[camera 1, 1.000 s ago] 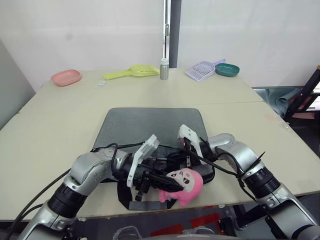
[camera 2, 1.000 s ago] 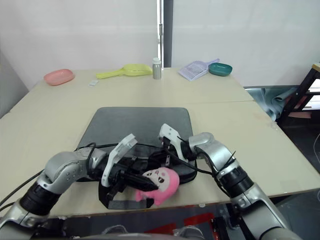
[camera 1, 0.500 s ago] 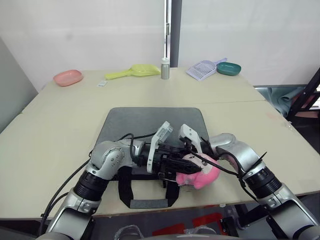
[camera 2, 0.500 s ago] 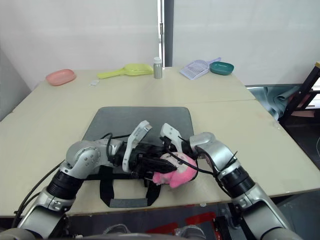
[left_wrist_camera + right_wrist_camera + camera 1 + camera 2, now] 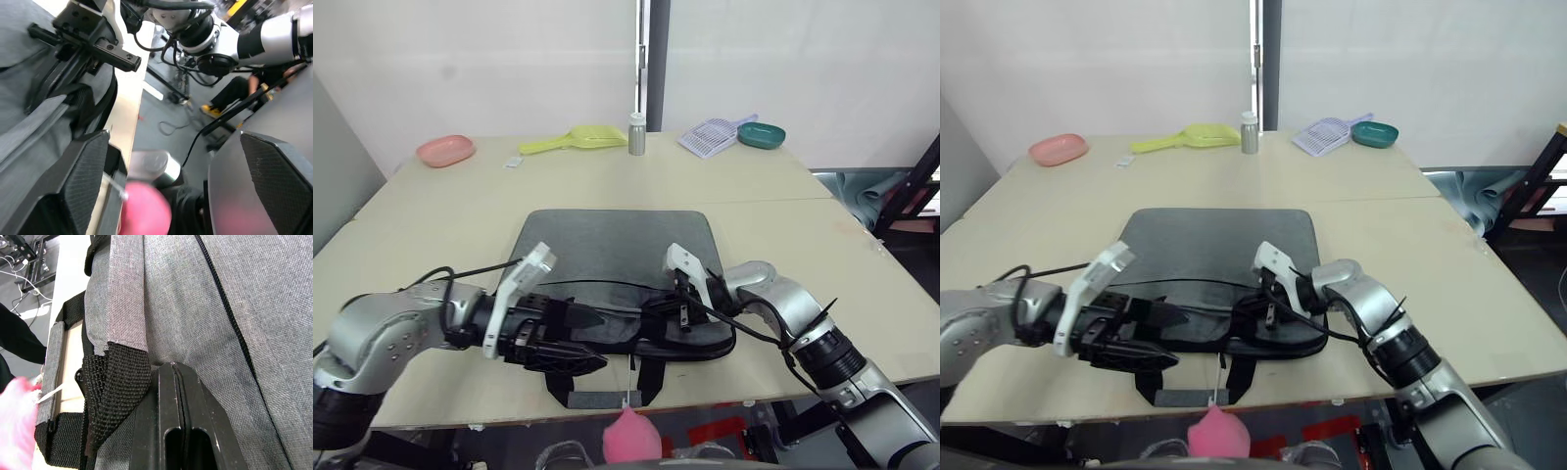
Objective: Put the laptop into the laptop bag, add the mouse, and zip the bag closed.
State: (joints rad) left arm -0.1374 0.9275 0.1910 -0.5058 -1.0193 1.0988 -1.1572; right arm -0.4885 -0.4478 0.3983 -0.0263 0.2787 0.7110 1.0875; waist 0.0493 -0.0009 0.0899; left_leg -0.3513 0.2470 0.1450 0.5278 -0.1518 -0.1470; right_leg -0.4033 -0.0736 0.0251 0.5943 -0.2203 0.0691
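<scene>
Grey fabric of the laptop bag (image 5: 612, 264) lies flat across the middle of the table (image 5: 421, 245), with its zip edge and two black strap handles (image 5: 597, 382) turned toward the robot at the near table edge; this orientation keeps the zip within reach of both arms. The right gripper (image 5: 680, 308) rests on the bag's near edge, and in the right wrist view its two fingers (image 5: 178, 431) are pressed together against the fabric beside the webbing of a handle, apparently pinching the bag's edge to hold it steady. Whether a zip pull sits between them cannot be told. The left gripper (image 5: 578, 338) sits over the bag's near left corner with its two fingers spread apart and nothing between them; the left wrist view looks along these fingers toward the table edge and the floor beyond. A pink plush toy (image 5: 628, 438) hangs below the table edge on a thin white cord that runs up toward the handles, so it likely is a tethered charm rather than a loose item. Neither laptop nor mouse is visible on the table; both are judged to be already inside the bag. The remaining step appears to be the zip closure, for which the left gripper stands ready to anchor or pull.
</scene>
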